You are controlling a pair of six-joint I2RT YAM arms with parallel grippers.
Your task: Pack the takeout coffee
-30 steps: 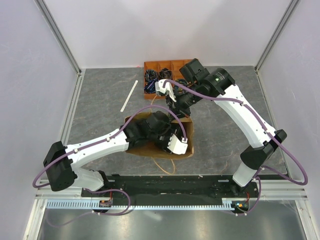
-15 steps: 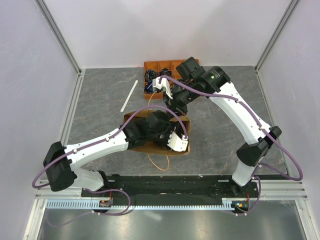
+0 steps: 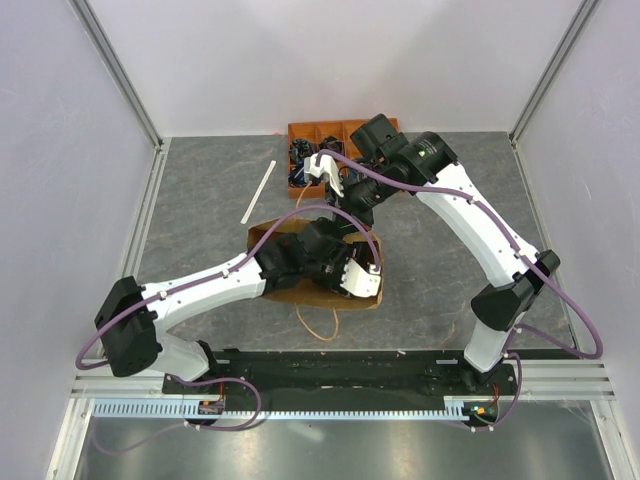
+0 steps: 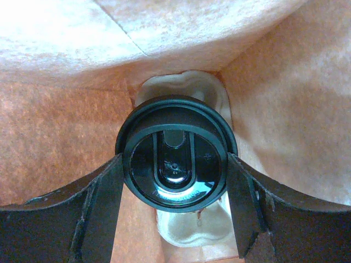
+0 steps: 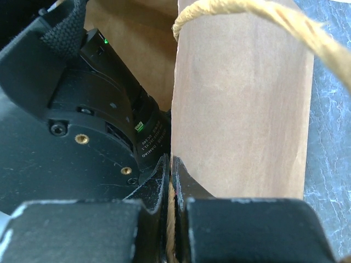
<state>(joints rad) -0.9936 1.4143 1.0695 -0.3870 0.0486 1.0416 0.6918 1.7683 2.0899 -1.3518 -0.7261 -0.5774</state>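
The takeout coffee (image 4: 174, 153) shows in the left wrist view as a round black lid, deep inside the brown paper bag (image 4: 274, 109). My left gripper (image 4: 174, 164) is shut on it, one finger against each side of the lid. A pale moulded carrier (image 4: 189, 224) lies under the cup at the bag's bottom. From above, the bag (image 3: 268, 240) lies at mid-table with my left wrist reaching into its mouth; the cup is hidden there. My right gripper (image 5: 173, 164) is shut on the bag's upper edge (image 5: 241, 109), close beside the left wrist (image 5: 88, 109), and appears from above as right gripper (image 3: 350, 205).
An orange parts tray (image 3: 300, 128) holding dark items stands at the back, just behind the right gripper. A white stick (image 3: 259, 190) lies back left. One twine handle (image 3: 320, 322) of the bag loops onto the table toward the near edge.
My left wrist has moved a little away from the near edge. The right gripper has shifted slightly left with the bag's edge.
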